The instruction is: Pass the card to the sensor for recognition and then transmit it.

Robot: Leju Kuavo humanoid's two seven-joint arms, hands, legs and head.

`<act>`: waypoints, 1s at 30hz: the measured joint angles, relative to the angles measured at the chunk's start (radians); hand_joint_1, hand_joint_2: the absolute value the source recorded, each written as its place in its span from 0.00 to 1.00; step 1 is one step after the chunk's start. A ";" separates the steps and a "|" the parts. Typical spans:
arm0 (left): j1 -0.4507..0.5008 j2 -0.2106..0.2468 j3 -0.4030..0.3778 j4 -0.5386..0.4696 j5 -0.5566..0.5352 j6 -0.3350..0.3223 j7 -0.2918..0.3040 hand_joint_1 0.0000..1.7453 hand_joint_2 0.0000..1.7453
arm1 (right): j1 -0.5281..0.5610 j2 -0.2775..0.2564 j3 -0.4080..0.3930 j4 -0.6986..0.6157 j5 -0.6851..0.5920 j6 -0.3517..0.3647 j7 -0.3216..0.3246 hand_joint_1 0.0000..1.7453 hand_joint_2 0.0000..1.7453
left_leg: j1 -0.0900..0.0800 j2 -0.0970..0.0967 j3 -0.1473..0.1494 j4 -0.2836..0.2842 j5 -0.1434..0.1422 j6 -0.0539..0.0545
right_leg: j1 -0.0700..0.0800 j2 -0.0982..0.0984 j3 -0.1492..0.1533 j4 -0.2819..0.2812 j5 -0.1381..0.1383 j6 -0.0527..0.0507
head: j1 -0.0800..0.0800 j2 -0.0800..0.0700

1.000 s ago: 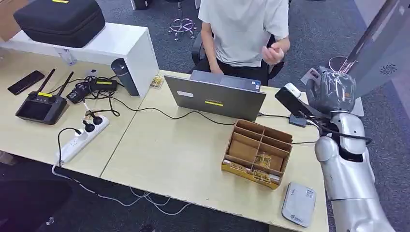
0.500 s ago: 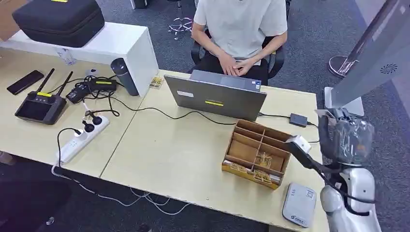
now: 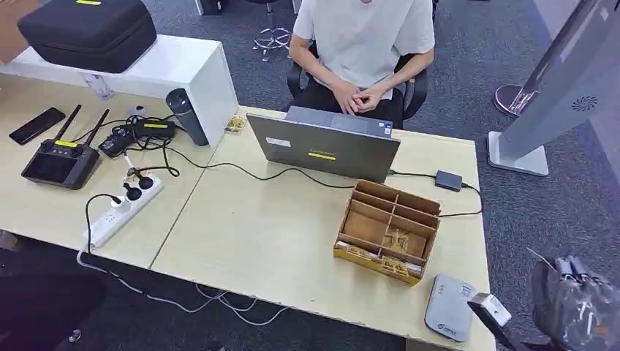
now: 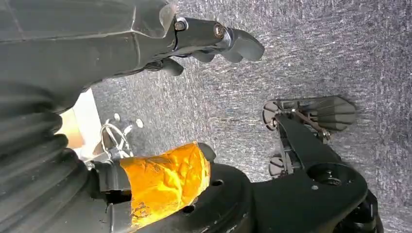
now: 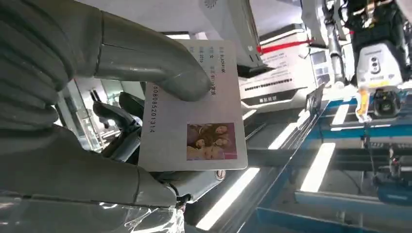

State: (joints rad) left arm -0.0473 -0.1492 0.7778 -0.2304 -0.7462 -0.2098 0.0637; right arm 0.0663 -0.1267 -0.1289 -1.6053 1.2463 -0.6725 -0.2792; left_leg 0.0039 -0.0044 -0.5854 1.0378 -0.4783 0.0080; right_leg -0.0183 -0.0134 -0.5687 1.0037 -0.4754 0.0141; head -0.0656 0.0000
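In the right wrist view my right hand (image 5: 73, 121) holds a white ID card (image 5: 199, 111) with a small photo and printed text, the thumb (image 5: 155, 63) pressing on its face. From the head view that hand (image 3: 576, 308), wrapped in clear plastic, is low past the table's front right corner, just right of the grey-white card sensor (image 3: 450, 307) lying at the table edge. My left hand (image 4: 214, 39) hangs over grey carpet with its fingers loosely apart and nothing in them.
A wooden compartment box (image 3: 387, 230) stands just behind the sensor. A laptop (image 3: 325, 150) is further back, with a seated person (image 3: 362, 44) behind it. A power strip (image 3: 121, 212), cables and a remote controller (image 3: 58, 161) lie at the left. A grey stand (image 3: 519, 153) rises at the right.
My right arm has dropped from up near the laptop down to the table's front right corner beside the sensor. The person has lowered a raised hand to the lap.
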 joint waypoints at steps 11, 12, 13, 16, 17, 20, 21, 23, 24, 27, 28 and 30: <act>-0.007 -0.004 0.006 0.000 -0.020 0.001 -0.001 0.00 1.00 | 0.026 0.058 0.059 0.111 0.066 0.002 0.003 1.00 1.00 | 0.000 0.000 0.000 0.000 0.000 0.000 | 0.000 0.000 0.000 0.000 0.000 0.000 | 0.000 0.000; -0.007 -0.005 0.006 0.000 -0.022 0.001 -0.002 0.00 1.00 | 0.026 0.065 0.071 0.127 0.074 0.001 0.007 1.00 1.00 | 0.000 0.000 0.000 0.000 0.000 0.000 | 0.001 0.000 0.000 0.000 0.000 0.000 | 0.000 0.000; -0.008 -0.005 0.006 0.000 -0.025 0.001 -0.002 0.00 1.00 | 0.026 0.071 0.084 0.145 0.080 0.000 0.013 1.00 1.00 | 0.000 0.000 0.000 0.000 0.000 0.000 | 0.001 0.000 0.000 0.000 0.000 0.000 | 0.000 0.000; -0.008 -0.006 0.007 0.000 -0.028 0.002 -0.002 0.00 1.00 | 0.025 0.082 0.109 0.183 0.087 -0.001 0.023 1.00 1.00 | 0.001 0.000 0.000 0.000 0.000 0.000 | 0.001 0.000 0.000 0.000 0.000 0.000 | 0.000 0.000; -0.008 -0.006 0.008 0.000 -0.029 0.002 -0.001 0.00 1.00 | 0.024 0.086 0.116 0.195 0.088 -0.001 0.026 1.00 1.00 | 0.001 0.000 0.000 0.000 0.000 0.000 | 0.001 0.000 0.000 0.000 0.000 0.000 | 0.000 0.000; -0.008 -0.007 0.011 0.000 -0.032 0.003 -0.001 0.00 1.00 | 0.023 0.093 0.134 0.230 0.088 -0.002 0.034 1.00 1.00 | 0.000 0.000 0.000 0.000 0.000 0.000 | 0.001 0.000 0.000 0.000 0.000 0.000 | 0.000 0.000; -0.008 -0.007 0.012 0.000 -0.033 0.003 -0.001 0.00 1.00 | 0.022 0.095 0.138 0.242 0.088 -0.002 0.037 1.00 1.00 | 0.000 0.000 0.000 0.000 0.000 0.000 | 0.001 0.000 0.000 0.000 0.000 0.000 | 0.000 0.000; -0.008 -0.007 0.012 0.000 -0.036 0.003 -0.001 0.00 1.00 | 0.021 0.097 0.148 0.266 0.088 -0.003 0.044 1.00 1.00 | 0.000 0.000 0.000 0.000 0.000 0.000 | 0.001 0.000 0.000 0.000 0.000 0.000 | 0.000 0.000; -0.008 -0.007 0.013 0.000 -0.037 0.003 -0.001 0.00 1.00 | 0.021 0.097 0.151 0.277 0.088 -0.004 0.048 1.00 1.00 | 0.000 0.000 0.000 0.000 0.000 0.000 | 0.001 0.000 0.000 0.000 0.000 0.000 | 0.000 0.000; -0.008 -0.007 0.013 0.000 -0.039 0.003 -0.001 0.00 1.00 | 0.021 0.097 0.153 0.286 0.092 -0.004 0.051 1.00 1.00 | 0.000 0.000 0.000 0.000 0.000 0.000 | 0.001 0.000 0.000 0.000 0.000 0.000 | 0.000 0.000; -0.008 -0.007 0.013 0.000 -0.039 0.003 -0.001 0.00 1.00 | 0.021 0.097 0.153 0.286 0.092 -0.004 0.051 1.00 1.00 | 0.000 0.000 0.000 0.000 0.000 0.000 | 0.001 0.000 0.000 0.000 0.000 0.000 | 0.000 0.000; -0.008 -0.007 0.013 0.000 -0.039 0.003 -0.001 0.00 1.00 | 0.021 0.097 0.153 0.286 0.092 -0.004 0.051 1.00 1.00 | 0.000 0.000 0.000 0.000 0.000 0.000 | 0.001 0.000 0.000 0.000 0.000 0.000 | 0.000 0.000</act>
State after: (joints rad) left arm -0.0551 -0.1564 0.7908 -0.2304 -0.7851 -0.2064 0.0626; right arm 0.0874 -0.0294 0.0240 -1.3191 1.3382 -0.6764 -0.2281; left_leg 0.0043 -0.0041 -0.5857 1.0375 -0.4780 0.0082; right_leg -0.0177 -0.0134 -0.5685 1.0038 -0.4754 0.0141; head -0.0656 0.0000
